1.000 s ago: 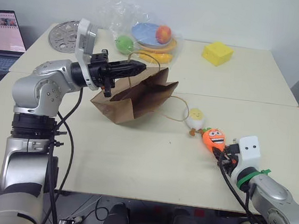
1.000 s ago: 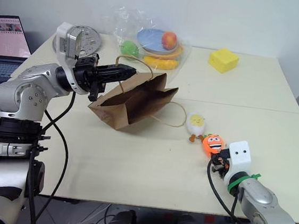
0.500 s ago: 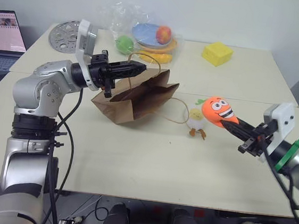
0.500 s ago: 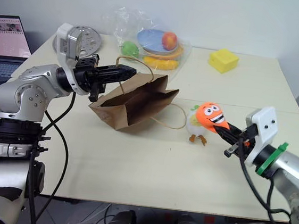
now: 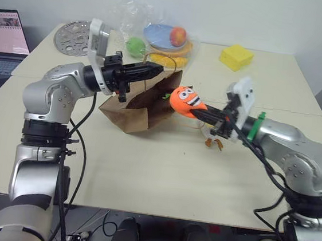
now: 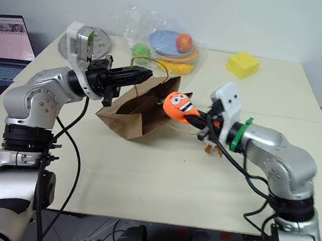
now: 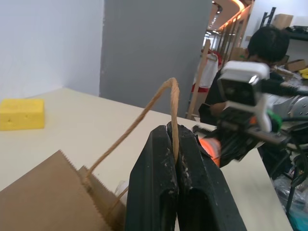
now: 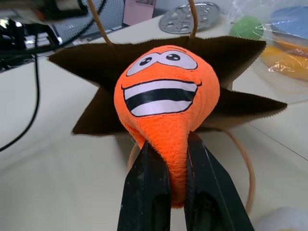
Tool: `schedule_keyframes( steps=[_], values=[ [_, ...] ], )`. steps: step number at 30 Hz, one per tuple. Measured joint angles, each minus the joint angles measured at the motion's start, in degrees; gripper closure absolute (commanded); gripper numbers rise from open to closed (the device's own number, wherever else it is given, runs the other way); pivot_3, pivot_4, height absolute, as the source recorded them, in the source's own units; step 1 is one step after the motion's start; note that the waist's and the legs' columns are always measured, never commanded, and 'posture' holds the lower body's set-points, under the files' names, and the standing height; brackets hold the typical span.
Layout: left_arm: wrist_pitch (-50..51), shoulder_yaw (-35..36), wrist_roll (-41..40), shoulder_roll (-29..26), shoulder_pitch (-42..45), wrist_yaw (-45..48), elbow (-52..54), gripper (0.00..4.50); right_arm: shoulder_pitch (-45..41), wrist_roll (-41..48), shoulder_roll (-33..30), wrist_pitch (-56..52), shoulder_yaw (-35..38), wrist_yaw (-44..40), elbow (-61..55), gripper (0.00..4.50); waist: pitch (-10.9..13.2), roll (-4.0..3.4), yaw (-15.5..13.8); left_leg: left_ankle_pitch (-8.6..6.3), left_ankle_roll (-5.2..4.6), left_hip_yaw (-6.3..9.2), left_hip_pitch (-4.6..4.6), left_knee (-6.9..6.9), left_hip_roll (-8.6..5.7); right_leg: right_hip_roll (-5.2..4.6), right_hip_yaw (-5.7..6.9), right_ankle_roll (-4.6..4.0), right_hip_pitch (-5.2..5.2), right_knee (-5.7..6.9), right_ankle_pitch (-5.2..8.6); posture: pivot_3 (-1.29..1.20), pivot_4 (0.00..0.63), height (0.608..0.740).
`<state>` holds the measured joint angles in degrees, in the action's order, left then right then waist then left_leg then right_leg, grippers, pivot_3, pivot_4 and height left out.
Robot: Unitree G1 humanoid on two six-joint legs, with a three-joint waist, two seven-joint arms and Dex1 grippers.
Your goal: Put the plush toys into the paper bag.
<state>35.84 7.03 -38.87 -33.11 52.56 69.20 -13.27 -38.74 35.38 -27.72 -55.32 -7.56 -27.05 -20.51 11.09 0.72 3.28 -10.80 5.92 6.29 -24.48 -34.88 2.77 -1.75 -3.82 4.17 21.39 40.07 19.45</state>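
holding the carrot (image 8: pixel 166 98) by its narrow end, your right gripper (image 8: pixel 166 192) has it at the paper bag (image 5: pixel 145 110) mouth; your left gripper (image 7: pixel 174 144) pinches the bag's handle (image 7: pixel 144 115).

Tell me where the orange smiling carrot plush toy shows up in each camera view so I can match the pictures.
Left eye view: orange smiling carrot plush toy, centre, held at the brown paper bag mouth.
Right eye view: centre, right of the bag.
Left wrist view: an orange sliver beyond the fingers.
Right wrist view: centre, face up, tail pinched.
Shared landmark: the bag's dark opening.
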Motion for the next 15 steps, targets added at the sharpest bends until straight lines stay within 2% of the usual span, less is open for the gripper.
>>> schedule_keyframes(
  steps=[6,15],
  values=[
    [0.1,-0.2,0.0,0.6,0.1,0.0,0.0,4.5,-5.7,-6.3,7.1,2.6,-5.3,1.3,6.1,4.48,0.0,-0.01,0.1,0.0,0.01,0.0,0.0,0.03,0.0,0.0,0.01,0.0,0.03,0.02,0.0,0.0,0.15,0.74],
    [0.8,-0.6,-0.1,1.8,0.3,0.1,0.5,4.5,-7.7,-12.7,10.5,4.9,-10.2,-0.6,12.6,4.48,0.0,0.0,0.0,0.0,0.01,0.03,-0.01,0.01,0.0,-0.01,0.04,0.0,0.03,0.05,0.0,0.0,0.15,0.74]
  ],
)
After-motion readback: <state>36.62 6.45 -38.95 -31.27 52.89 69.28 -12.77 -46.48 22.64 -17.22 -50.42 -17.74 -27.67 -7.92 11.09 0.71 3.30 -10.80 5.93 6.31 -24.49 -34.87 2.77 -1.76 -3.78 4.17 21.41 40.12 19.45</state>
